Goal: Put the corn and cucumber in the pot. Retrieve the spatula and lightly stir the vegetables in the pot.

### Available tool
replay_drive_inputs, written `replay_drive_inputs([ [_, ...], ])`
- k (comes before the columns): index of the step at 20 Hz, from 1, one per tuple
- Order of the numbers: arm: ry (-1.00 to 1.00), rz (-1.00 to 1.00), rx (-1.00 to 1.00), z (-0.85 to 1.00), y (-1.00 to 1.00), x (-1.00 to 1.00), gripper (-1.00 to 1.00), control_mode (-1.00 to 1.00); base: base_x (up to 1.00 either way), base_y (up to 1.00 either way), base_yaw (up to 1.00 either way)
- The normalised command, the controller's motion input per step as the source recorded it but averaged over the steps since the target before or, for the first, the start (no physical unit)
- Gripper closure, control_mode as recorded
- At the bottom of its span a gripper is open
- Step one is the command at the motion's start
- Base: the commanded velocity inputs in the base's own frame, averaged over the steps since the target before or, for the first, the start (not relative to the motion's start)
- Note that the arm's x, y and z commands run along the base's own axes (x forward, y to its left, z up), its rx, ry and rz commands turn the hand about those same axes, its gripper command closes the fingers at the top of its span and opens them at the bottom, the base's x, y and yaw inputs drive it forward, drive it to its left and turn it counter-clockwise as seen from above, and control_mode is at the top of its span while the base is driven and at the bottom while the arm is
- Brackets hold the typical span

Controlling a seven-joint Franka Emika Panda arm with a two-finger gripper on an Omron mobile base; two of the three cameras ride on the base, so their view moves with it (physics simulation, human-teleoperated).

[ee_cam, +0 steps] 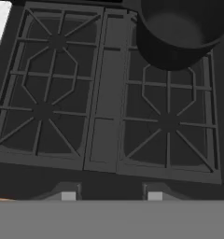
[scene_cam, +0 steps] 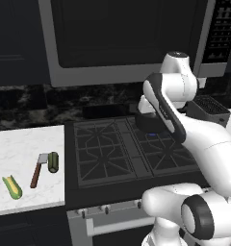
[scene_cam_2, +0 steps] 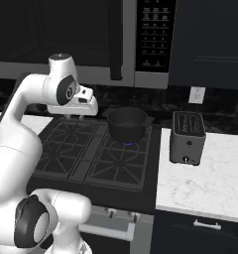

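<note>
Pot point(scene_cam_2: 127, 124) sits empty on the rear burner; corn point(scene_cam: 12, 187), cucumber point(scene_cam: 53, 162) and spatula point(scene_cam: 39, 169) lie untouched on the counter point(scene_cam: 21, 144). Nothing done yet. The gripper is open and empty.

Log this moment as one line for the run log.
corn, cucumber, spatula: on left counter | pot: on back right burner, empty | arm: above stove

One corn point(scene_cam: 12, 187), one cucumber point(scene_cam: 53, 162), one spatula point(scene_cam: 39, 169), one pot point(scene_cam_2: 127, 124), one toaster point(scene_cam_2: 187, 137), one stove point(ee_cam: 104, 93), one microwave point(scene_cam_2: 91, 34).
</note>
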Motion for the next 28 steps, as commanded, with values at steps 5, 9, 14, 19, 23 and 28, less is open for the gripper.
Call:
replay_drive_inputs([
  [5, 0.01, 0.0, 0.0, 0.0, 0.02, -0.08, -1.0, -1.0, 0.0, 0.0, 0.0],
  [9, 0.07, 0.0, 0.01, -0.36, 0.66, -0.59, -1.0, -1.0, 0.0, 0.0, 0.0],
  [14, 0.01, 0.0, 0.18, -0.94, 1.0, -0.54, -1.0, -1.0, 0.0, 0.0, 0.0],
  [19, 0.0, 0.0, 0.44, -0.54, 1.0, -0.25, -1.0, -1.0, 0.0, 0.0, 0.0],
  [23, 0.04, 0.0, 0.29, -0.06, 1.0, 0.12, -1.0, -1.0, 0.0, 0.0, 0.0],
  [28, 0.22, -0.05, 0.1, -0.13, 0.98, 0.36, -1.0, -1.0, 0.0, 0.0, 0.0],
])
